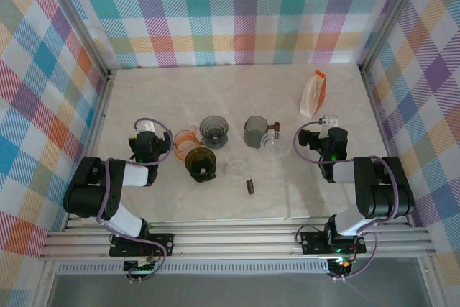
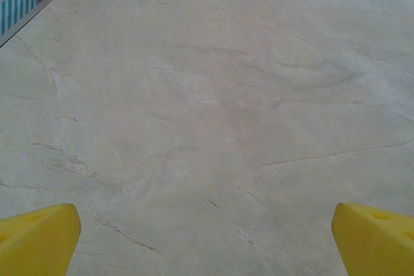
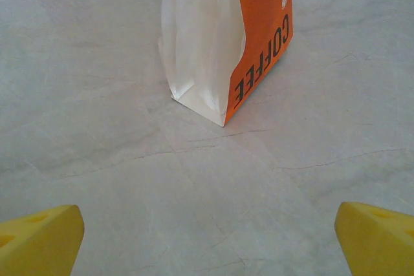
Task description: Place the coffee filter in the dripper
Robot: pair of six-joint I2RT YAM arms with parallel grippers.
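A white and orange paper bag marked COFFEE point(image 3: 220, 43) stands upright on the table, straight ahead of my right gripper point(image 3: 207, 244) and a short way off; it is at the back right point(image 1: 313, 93) in the top view. The right gripper is open and holds nothing. An orange mug and two cone drippers, a grey one point(image 1: 214, 129) and a dark brown one point(image 1: 200, 162), cluster mid-table. A clear dripper point(image 1: 275, 146) sits further right. My left gripper point(image 2: 207, 244) is open over bare table, left of the orange mug.
A grey mug point(image 1: 254, 132) stands beside the clear dripper. A clear glass point(image 1: 236, 167) jug with a brown handle stands in front of the drippers. Checked walls point(image 1: 230, 12) close in the marble table point(image 1: 215, 91) on three sides.
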